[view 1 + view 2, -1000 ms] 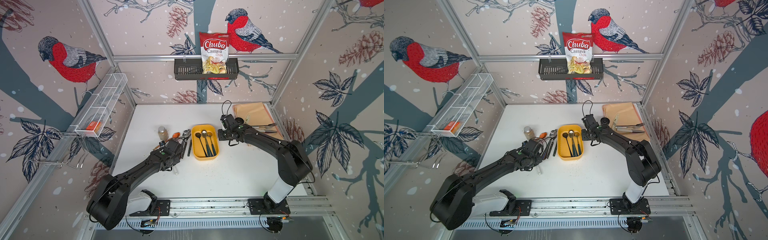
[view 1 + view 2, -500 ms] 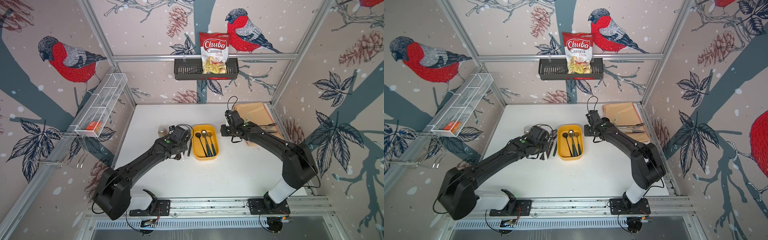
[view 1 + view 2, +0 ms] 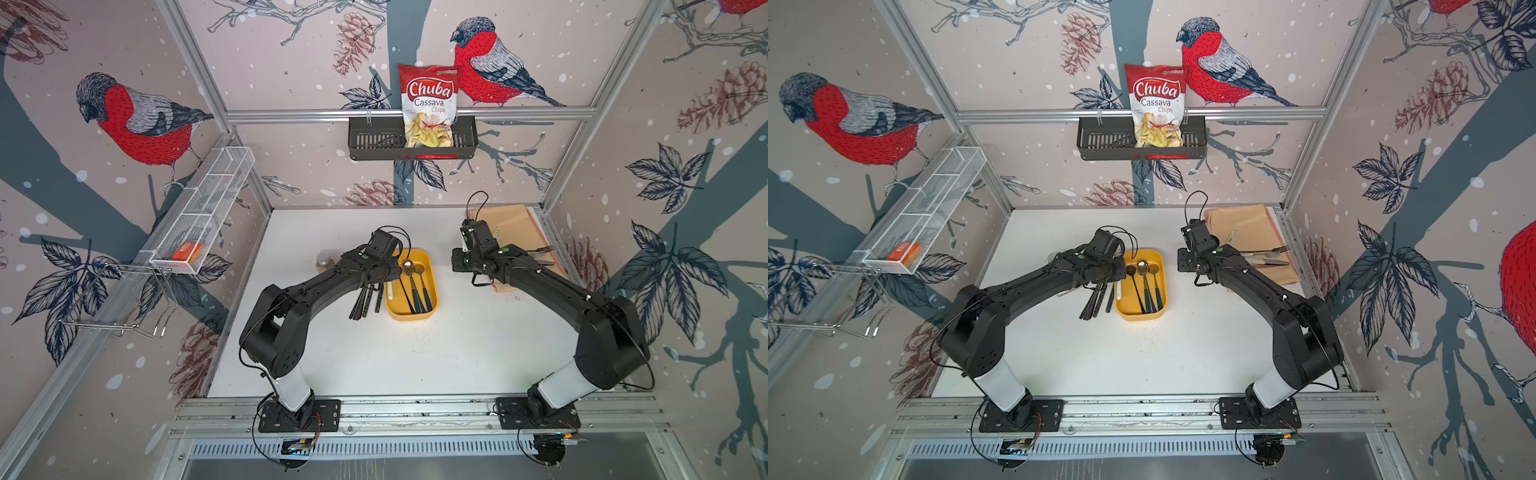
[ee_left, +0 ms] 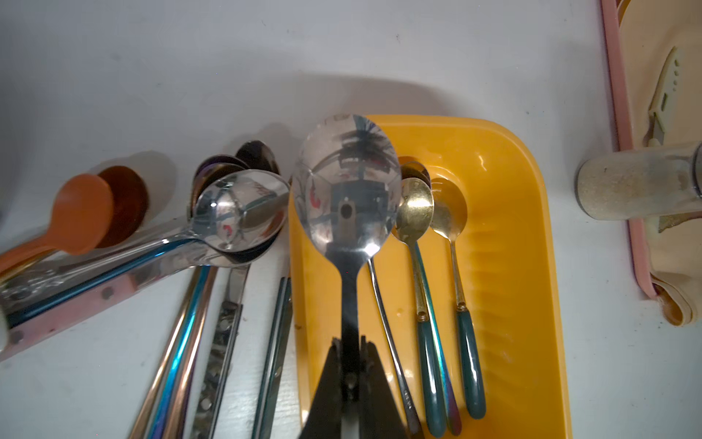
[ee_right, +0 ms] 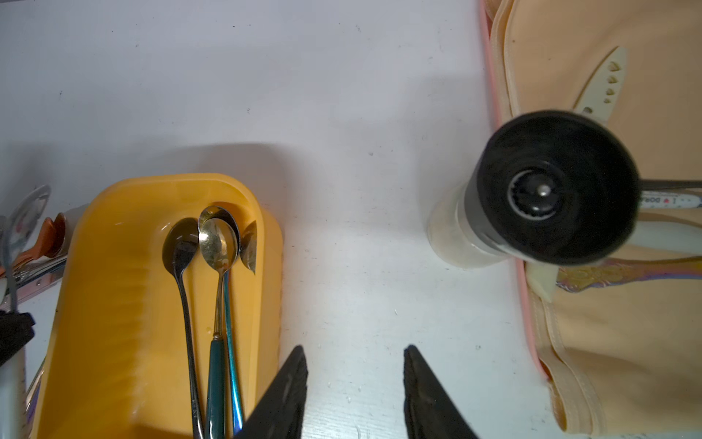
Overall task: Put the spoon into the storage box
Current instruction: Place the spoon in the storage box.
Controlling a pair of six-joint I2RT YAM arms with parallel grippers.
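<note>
- Left gripper (image 4: 351, 351), jaws pinched together, wrist reaching far and inward from its near-left base.
- Right gripper (image 5: 355, 384), jaws parted and empty, arm bent toward the centre.

Readable text: one snack bag, one faint mark on a utensil handle

The red and white foil snack bag (image 3: 428, 104) standing in the black slotted metal wall basket (image 3: 374, 139) reads "Chuba" in white script on red, with "Cassava" in dark letters and "Chips" in red below it; both top views show this (image 3: 1156, 104). A small green strip at the bag's top edge is too small to read. In the right wrist view, a white utensil handle (image 5: 670, 200) beside the black-capped grinder carries small letters that seem to begin "DOR" beside a red heart; the rest is unclear.
</note>
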